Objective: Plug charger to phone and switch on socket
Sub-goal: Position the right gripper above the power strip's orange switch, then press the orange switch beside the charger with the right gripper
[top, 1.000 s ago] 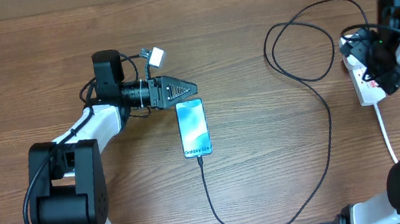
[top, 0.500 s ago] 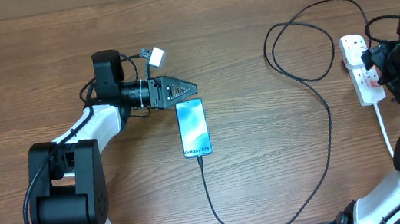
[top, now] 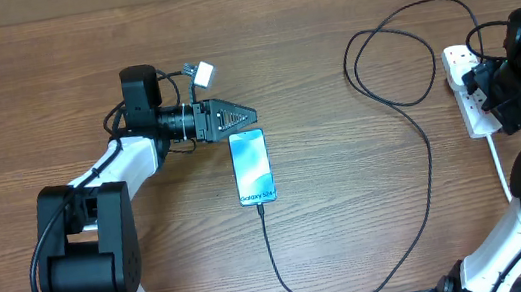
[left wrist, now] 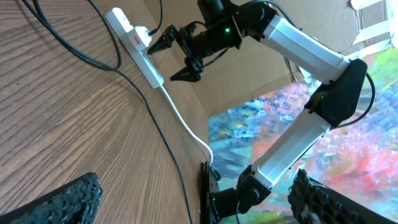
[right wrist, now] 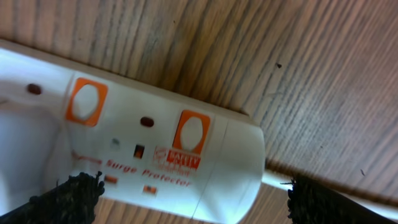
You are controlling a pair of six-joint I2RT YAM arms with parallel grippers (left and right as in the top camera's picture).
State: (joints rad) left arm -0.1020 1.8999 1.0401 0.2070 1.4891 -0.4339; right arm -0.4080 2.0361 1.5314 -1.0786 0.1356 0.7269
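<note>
Wooden table seen from above, with two robot arms. The left pincer is held well above the table with its jaws spread fully and nothing between them; the phone lies flat below its tips, screen up, likely so the arm can steady the handset if needed. The charger already meets the phone's edge farthest from that pincer; its black cable loops wide across the table to the strip under the right pincer; how firmly it is plugged in there is too small to tell. That pincer hovers directly over the socket, jaws wide apart and gripping nothing, apparently poised so one fingertip can press a switch. Two orange-framed switches sit right under its camera, between its fingers; whether either is on cannot be told. The thick white cord trails away behind it.

Writing: "Galaxy S24" on the lit blue screen; "Surge Protector" in red on the strip; a small red label beside it is too blurred to read.
</note>
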